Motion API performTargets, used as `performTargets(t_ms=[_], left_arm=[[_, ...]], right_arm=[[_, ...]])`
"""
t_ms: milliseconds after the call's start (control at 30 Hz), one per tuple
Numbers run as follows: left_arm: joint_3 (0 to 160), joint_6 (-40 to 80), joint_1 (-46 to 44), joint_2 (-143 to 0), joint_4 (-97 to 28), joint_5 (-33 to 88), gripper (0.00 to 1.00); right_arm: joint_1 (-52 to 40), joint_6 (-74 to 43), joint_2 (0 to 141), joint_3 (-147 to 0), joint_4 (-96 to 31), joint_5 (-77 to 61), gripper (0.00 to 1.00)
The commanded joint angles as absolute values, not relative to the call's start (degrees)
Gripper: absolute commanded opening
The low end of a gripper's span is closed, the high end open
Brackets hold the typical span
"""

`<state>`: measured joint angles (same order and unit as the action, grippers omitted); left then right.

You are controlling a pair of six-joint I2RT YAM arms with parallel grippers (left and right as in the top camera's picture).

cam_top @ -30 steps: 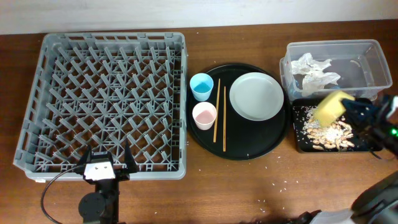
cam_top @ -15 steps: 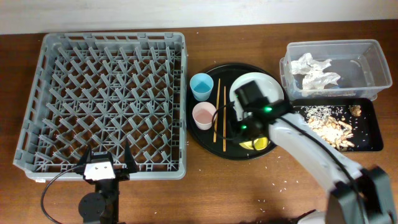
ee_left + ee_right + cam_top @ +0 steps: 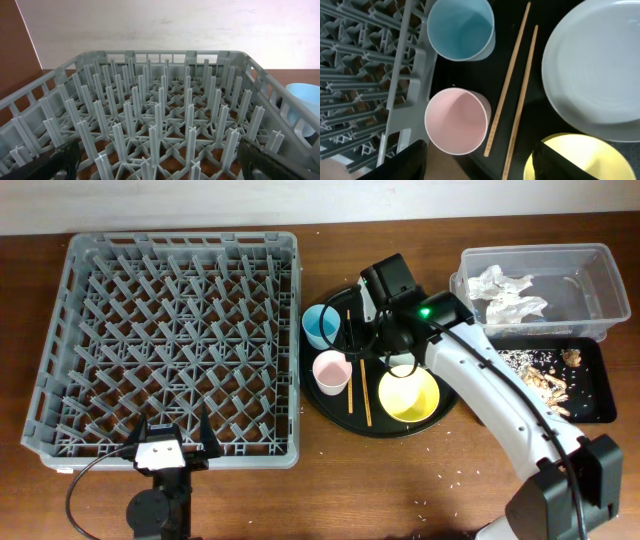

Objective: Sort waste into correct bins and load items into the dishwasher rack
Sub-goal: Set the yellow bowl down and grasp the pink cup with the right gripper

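My right gripper (image 3: pixel 372 340) (image 3: pixel 480 165) hangs open over the round black tray (image 3: pixel 325 408), holding nothing. Below it are the pink cup (image 3: pixel 331 370) (image 3: pixel 456 120), the blue cup (image 3: pixel 322 325) (image 3: pixel 461 27) and two chopsticks (image 3: pixel 356 375) (image 3: pixel 506 85). The yellow bowl (image 3: pixel 410 396) (image 3: pixel 572 149) rests on the tray's front right. The white plate (image 3: pixel 600 75) lies beside it, mostly under my arm from overhead. My left gripper (image 3: pixel 177 435) (image 3: pixel 162 167) stands open at the front edge of the grey rack (image 3: pixel 185 242) (image 3: pixel 160 100).
At the right, a clear tub (image 3: pixel 585 265) holds crumpled tissues (image 3: pixel 505 295). In front of it a shallow black tray (image 3: pixel 595 405) holds food scraps (image 3: pixel 535 385). White crumbs dot the table near the front.
My right arm swung left from over the scraps tray with the yellow bowl, set it on the round tray, and opened. The left arm has not moved.
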<state>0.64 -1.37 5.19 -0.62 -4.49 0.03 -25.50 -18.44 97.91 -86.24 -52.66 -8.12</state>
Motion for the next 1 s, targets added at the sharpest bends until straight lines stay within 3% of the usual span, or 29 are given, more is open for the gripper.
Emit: performTargets(t_ms=[0, 100, 667, 967], left_arm=[[0.51, -2.28, 5.04, -0.36, -4.80, 0.23, 1.00], [0.51, -2.31, 5.04, -0.36, -4.80, 0.23, 1.00], [0.51, -2.28, 5.04, -0.36, -4.78, 0.23, 1.00], [0.51, -2.28, 5.04, -0.36, -4.80, 0.25, 1.00]], right_arm=[[-25.50, -22.20, 101.41, -86.04, -52.90, -11.03, 0.63], [-25.50, -24.97, 105.69, -86.04, -51.77, -10.98, 0.53], [-25.89, -26.00, 110.10, -85.73, -51.48, -11.81, 0.46], [-25.98, -26.00, 110.10, -83.74, -50.22, -11.81, 0.29]])
